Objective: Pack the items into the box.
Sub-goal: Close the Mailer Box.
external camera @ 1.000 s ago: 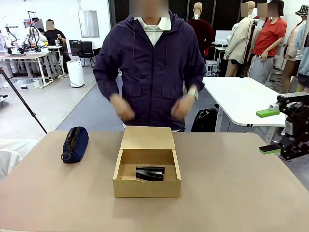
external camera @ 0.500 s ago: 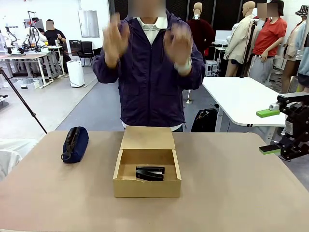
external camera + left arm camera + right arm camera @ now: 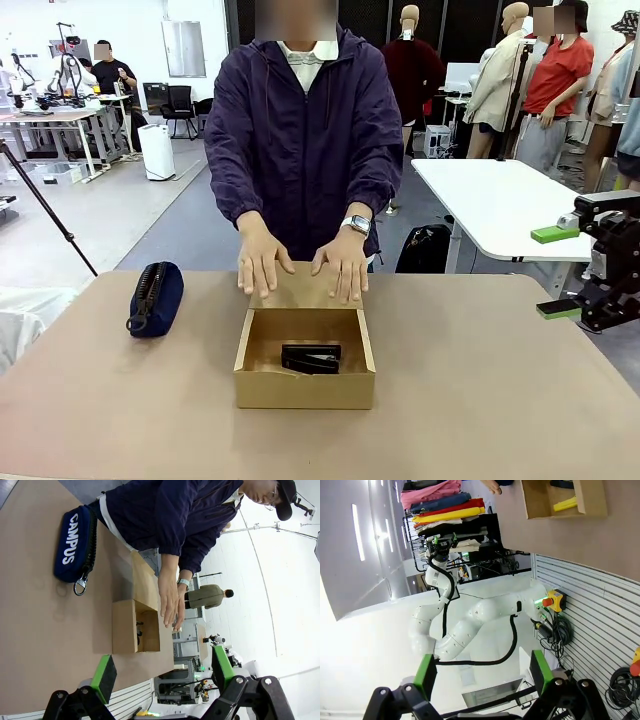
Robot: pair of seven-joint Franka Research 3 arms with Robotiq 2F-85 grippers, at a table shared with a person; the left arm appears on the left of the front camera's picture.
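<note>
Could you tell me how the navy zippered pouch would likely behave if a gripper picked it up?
The navy pouch looks like soft fabric, so it would probably sag in a grip. Its rounded, bulging shape suggests it might roll if pushed sideways. Its metal ring would likely dangle.

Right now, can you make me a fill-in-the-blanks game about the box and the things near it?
The person lays both ____ flat on the box lid. The black stapler lies inside the ____. The knife in the box is coloured ____. The navy pouch says ____.
Missing words: hands; box; yellow; CAMPUS.
</note>
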